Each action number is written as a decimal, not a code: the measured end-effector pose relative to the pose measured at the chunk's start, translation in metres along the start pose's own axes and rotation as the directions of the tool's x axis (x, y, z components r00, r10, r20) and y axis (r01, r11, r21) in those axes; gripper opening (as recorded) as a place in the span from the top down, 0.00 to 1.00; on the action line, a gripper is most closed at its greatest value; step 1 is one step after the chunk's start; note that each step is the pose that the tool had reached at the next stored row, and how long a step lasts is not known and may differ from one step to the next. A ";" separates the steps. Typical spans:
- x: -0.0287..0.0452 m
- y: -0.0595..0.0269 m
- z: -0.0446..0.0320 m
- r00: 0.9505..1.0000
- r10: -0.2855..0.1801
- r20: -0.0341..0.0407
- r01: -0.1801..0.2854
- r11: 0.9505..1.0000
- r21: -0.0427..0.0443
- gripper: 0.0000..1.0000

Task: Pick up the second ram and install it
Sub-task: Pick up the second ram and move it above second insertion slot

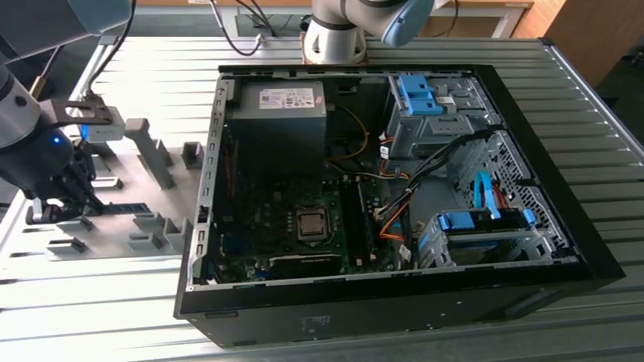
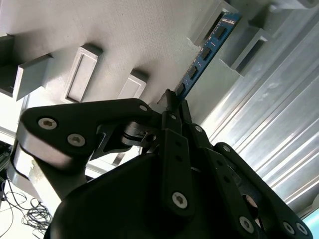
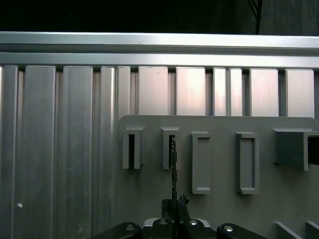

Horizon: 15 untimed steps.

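Note:
The second ram is a thin blue-green board with black chips, standing on edge with its far end above a slotted holder of the grey fixture plate. My gripper is shut on its near end. In the first wrist view the second ram appears edge-on, running from the gripper out over a holder slot. In the exterior view the gripper sits low over the fixture plate on the exterior view's left, with the ram a short teal strip beside it.
An open computer case lies to the exterior view's right of the plate, showing the motherboard, its memory slots, power supply, cables and blue drive-bay clips. Raised grey holders stand on the plate. The ribbed metal table surrounds everything.

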<state>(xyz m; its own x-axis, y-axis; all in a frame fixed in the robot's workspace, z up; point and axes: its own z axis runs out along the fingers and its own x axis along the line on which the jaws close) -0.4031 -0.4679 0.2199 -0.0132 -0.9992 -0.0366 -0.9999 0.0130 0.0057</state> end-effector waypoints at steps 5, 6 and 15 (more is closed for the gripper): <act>0.0000 0.0000 -0.0009 1.000 0.000 0.000 0.000 1.000 0.000 0.86; -0.0001 0.0000 -0.0012 1.000 0.000 0.000 0.000 1.000 0.000 0.86; -0.0002 0.0000 -0.0042 1.000 0.000 0.000 0.000 1.000 0.000 0.86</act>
<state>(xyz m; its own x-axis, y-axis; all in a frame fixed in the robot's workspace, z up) -0.4032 -0.4679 0.2241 -0.0132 -0.9992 -0.0365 -0.9999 0.0130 0.0058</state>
